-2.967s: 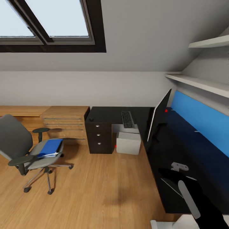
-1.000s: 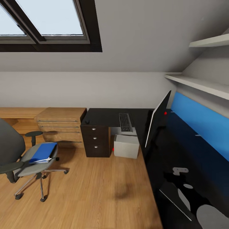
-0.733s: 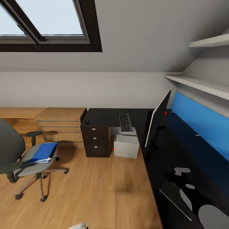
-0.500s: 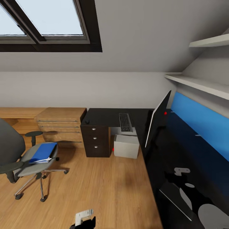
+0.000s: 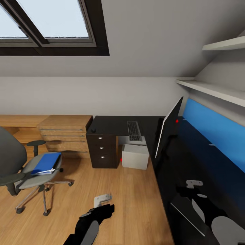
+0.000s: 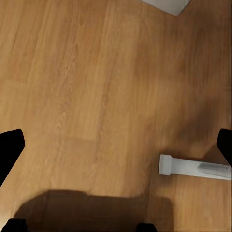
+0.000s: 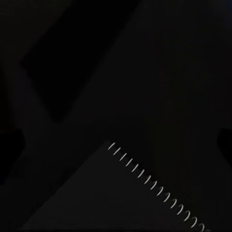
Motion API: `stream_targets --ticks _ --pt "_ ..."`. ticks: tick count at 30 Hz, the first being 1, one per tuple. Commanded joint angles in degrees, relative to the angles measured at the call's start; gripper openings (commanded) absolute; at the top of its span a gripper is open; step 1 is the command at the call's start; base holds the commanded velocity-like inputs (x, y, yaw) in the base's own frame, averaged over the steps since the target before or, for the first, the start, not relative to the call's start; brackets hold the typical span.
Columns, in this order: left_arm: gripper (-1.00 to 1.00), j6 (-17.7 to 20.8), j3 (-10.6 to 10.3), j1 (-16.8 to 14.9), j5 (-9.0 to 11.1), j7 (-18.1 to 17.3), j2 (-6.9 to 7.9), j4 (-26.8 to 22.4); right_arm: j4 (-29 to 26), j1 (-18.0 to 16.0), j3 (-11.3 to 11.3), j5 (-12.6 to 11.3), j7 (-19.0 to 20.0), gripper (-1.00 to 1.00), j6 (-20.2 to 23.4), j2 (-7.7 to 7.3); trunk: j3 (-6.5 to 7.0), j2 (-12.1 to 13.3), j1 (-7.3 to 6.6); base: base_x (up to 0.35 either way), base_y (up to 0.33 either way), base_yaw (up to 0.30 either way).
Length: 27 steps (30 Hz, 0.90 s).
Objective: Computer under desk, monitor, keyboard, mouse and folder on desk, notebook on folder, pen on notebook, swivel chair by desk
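Left claw [image 5: 102, 200] newly risen over the floor [image 5: 129, 204], fingers wide, folder [image 5: 46, 162] unmoved on chair [image 5: 20, 170]; right claw [image 5: 192, 185] above counter [image 5: 177, 177], spread unclear.

A skylight [image 5: 51, 23] overhead, wall shelves [image 5: 217, 68] — a wooden dresser [image 5: 66, 136] on the plank floor [image 5: 126, 204].

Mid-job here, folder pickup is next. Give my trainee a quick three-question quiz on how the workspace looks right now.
1. True or false: the blue folder lies on the seat of the swivel chair.
2. The keyboard rests: A) on the desk; B) on the floor; C) on the chair.
3. Fill in: the grey computer stands ___ the desk.

Key: 1 true; 2 A; 3 under.
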Motion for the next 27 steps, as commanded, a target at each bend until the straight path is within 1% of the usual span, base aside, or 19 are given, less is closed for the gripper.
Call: stream_targets --ticks 1,3,8,14,27 --pt "1.00 0.40 0.11 -0.22 0.72 0.61 -0.03 -0.40 -0.16 -0.05 -0.12 -0.50 0.22 1.00 0.47 0.00 -0.13 -0.13 0.04 0.000 0.000 0.000" --pt "1.00 1.07 0.52 -0.62 0.87 0.68 0.22 -1.11 -0.29 -0.11 -0.12 -0.53 0.24 1.00 0.79 0.08 -0.13 -0.13 0.04 0.000 0.000 0.000" --pt "1.00 1.38 0.72 -0.84 0.85 0.71 1.06 -2.66 -0.44 -0.14 -0.13 -0.53 0.46 1.00 0.83 0.12 -0.13 -0.13 0.04 0.000 0.000 0.000" --pt "1.00 1.31 0.72 -0.91 0.86 0.80 1.31 -3.80 -1.01 -0.15 -0.17 -0.54 0.52 1.00 0.81 0.13 -1.21 -2.53 1.35 0.000 0.000 0.000" --pt "1.00 1.35 0.71 -0.92 0.91 0.83 1.32 -3.67 -1.12 -0.15 -0.19 -0.51 0.56 1.00 0.71 0.13 -3.54 -7.75 4.21 0.000 0.000 0.000"
